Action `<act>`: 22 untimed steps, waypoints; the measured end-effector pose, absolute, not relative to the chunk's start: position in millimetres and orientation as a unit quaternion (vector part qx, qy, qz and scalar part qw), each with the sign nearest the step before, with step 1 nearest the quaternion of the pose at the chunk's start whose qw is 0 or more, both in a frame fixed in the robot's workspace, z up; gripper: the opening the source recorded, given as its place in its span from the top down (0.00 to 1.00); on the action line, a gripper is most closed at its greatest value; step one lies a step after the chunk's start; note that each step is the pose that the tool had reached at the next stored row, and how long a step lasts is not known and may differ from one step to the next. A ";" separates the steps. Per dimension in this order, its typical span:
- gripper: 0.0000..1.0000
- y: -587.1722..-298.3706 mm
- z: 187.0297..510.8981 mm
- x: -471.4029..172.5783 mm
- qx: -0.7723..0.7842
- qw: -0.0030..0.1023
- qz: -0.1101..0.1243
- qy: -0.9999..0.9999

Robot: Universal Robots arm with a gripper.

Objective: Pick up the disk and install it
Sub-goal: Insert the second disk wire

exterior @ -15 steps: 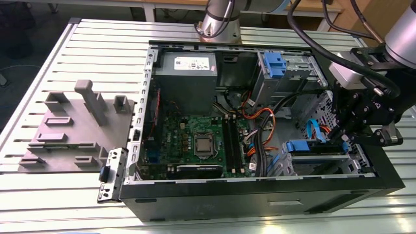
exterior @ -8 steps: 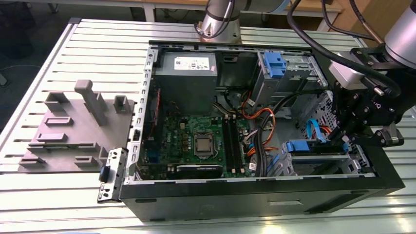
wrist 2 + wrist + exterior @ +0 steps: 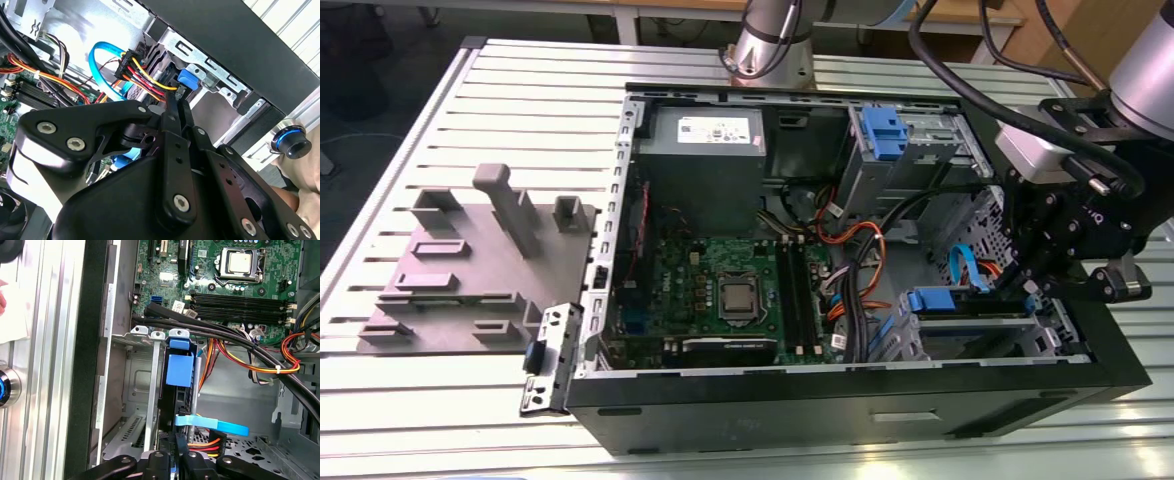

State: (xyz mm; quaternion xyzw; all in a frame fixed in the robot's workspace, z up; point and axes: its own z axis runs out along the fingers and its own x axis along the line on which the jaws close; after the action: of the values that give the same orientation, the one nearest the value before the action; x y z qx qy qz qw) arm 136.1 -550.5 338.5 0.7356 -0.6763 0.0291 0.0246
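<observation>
The disk [image 3: 947, 302] sits inside the open computer case [image 3: 854, 400], at the lower right of the exterior view, slotted on edge into a metal drive cage [image 3: 974, 335] with its blue carrier tab facing the motherboard. In the first wrist view the blue carrier [image 3: 179, 369] stands near the middle of the frame, flanked by the cage's thin silver rails [image 3: 152, 390], with a blue ribbon cable [image 3: 215, 424] and an orange-and-yellow wire bundle [image 3: 240, 357] crowding its open side.

The gripper [image 3: 1034, 285] hangs just at the disk's outer end, against the case's side wall at the exterior view's right. In the second wrist view its black fingers [image 3: 175, 120] lie close together, tips at the blue carrier [image 3: 187, 80]; whether they pinch it cannot be told.

Room is tight: the cage wall and the case rim hem the gripper on one side, cables on the other. The motherboard [image 3: 720, 290] lies open in the centre, and a grey fixture plate [image 3: 467, 270] rests on the slatted table [image 3: 400, 150] at the left of the exterior view, close beside the case's edge.
</observation>
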 end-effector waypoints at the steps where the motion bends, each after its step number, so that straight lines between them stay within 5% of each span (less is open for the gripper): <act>1: 0.84 -550.5 338.5 136.2 0.736 0.025 0.029 -0.676; 22: 0.84 -550.5 338.5 136.2 0.735 0.032 0.036 -0.676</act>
State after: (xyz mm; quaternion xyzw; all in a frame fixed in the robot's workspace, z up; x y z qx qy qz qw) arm 136.2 -550.5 338.5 0.7354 -0.6760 0.0357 0.0317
